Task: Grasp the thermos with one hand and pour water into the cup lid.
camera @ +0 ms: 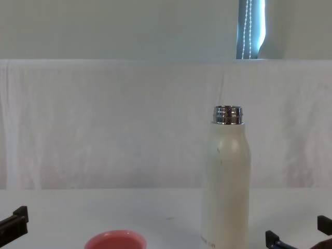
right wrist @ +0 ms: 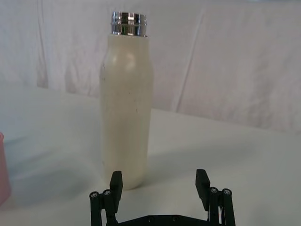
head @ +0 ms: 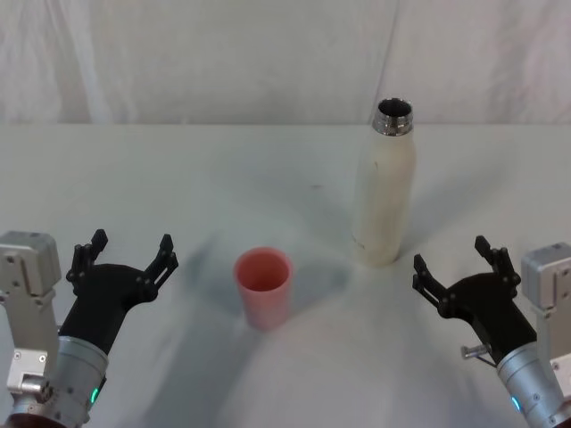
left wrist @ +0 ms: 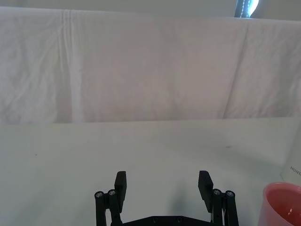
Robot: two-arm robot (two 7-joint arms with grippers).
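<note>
on the white table (head: 134, 178) the thermos (head: 384, 192) stands upright and uncapped on the robot's right, so the right hand (head: 453, 267), released and just near its base, looks best placed to take it; the cup lid (head: 263, 285) sits mouth-up between both hands, while the left hand (head: 125, 257) waits spread open.

table (head: 178, 178): white, smooth, runs to the far edge | cloth (camera: 104, 124): white, creased, hung across the far side behind the table | wall (camera: 114, 28): plain pale grey above the cloth | window strip (camera: 251, 28): narrow, bright blue-white, far right, above the cloth
</note>
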